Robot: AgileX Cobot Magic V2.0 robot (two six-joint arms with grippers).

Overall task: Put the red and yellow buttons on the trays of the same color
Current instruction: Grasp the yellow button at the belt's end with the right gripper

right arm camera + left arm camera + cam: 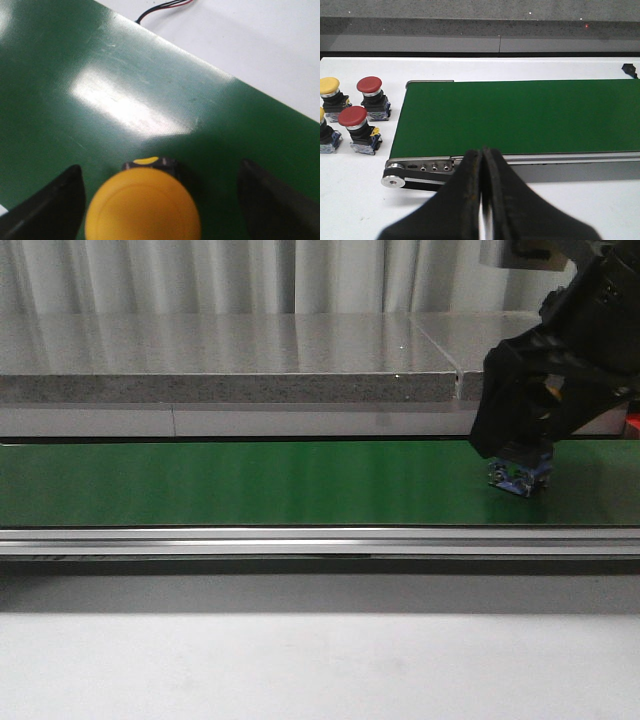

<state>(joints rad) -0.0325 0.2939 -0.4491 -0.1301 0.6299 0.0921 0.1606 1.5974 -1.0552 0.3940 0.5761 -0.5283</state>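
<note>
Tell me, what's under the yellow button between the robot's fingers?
The green belt lies under the yellow button. Its wide cap hides most of its base from above, but the front view shows it resting on the belt.

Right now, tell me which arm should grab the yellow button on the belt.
Right. Its pincer is open and straddles the yellow button on the green belt. The left pincer is shut, off the belt's near edge.

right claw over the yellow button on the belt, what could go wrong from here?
1. The right claw stands open with the yellow button nearer one finger; closing may tip it or push it along the green belt.
2. No yellow tray shows in any view, so the drop spot is unconfirmed.
</note>
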